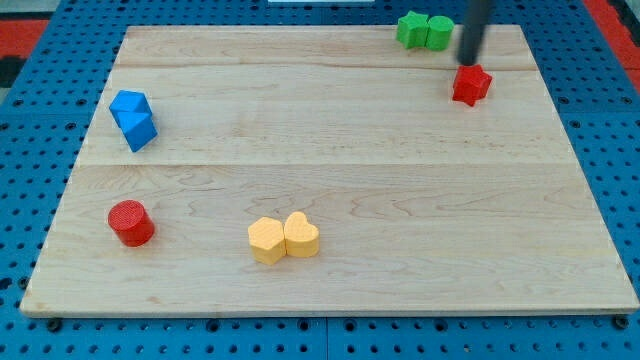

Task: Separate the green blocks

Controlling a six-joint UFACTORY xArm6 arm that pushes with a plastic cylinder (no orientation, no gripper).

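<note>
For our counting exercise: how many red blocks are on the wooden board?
2. A red star-shaped block sits near the view's top right, just below my tip. A red cylinder stands at the view's lower left. Nothing appears hidden.

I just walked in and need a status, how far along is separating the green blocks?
Nothing looks done: the two green blocks, the star-like one and the rounder one, sit touching at the view's top. In hand: my tip is just to their right and a little below, directly above the red star, touching neither green. Left: push one green block away until bare board shows between them.
</note>
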